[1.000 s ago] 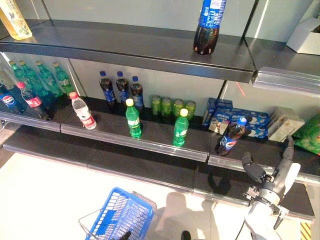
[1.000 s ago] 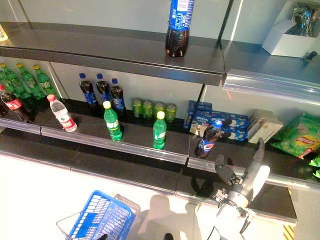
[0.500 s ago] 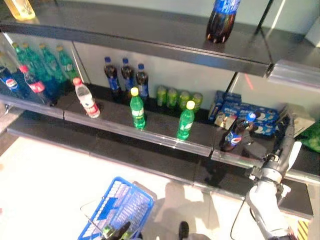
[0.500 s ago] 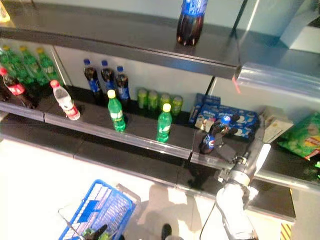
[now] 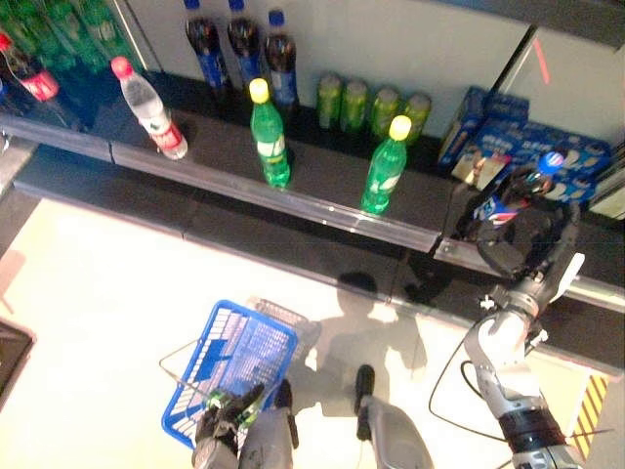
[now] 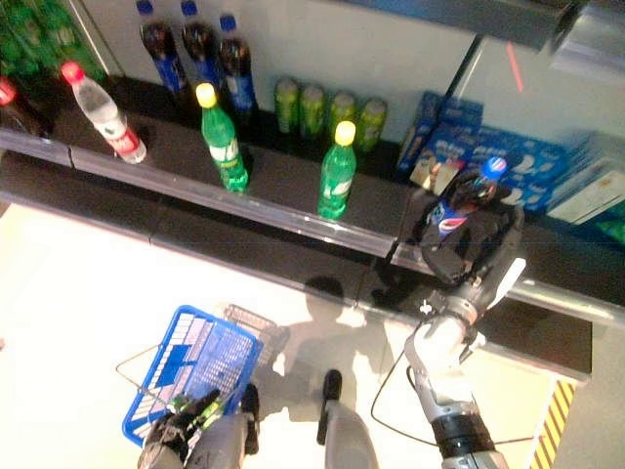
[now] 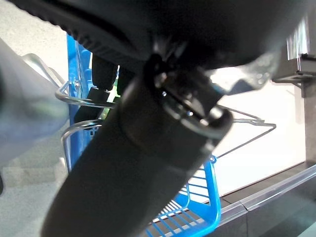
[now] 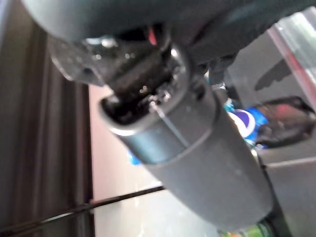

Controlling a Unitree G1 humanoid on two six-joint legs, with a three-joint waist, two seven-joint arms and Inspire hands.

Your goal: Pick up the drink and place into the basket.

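One cola bottle (image 6: 467, 202) beside open right hand (image 6: 471, 256), two green bottles (image 6: 223, 138) (yellow caps), left hand (image 5: 223, 422) gripping basket (image 5: 234, 360).

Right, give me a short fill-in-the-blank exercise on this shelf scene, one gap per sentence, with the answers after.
1. The right hand is open beside the dark cola bottle with a ____ cap.
2. The left hand grips the wire handle of the ____ plastic basket.
3. The two green bottles on the dark shelf have ____ caps.
4. The clear water bottle has a ____ cap.

Missing words: blue; blue; yellow; red
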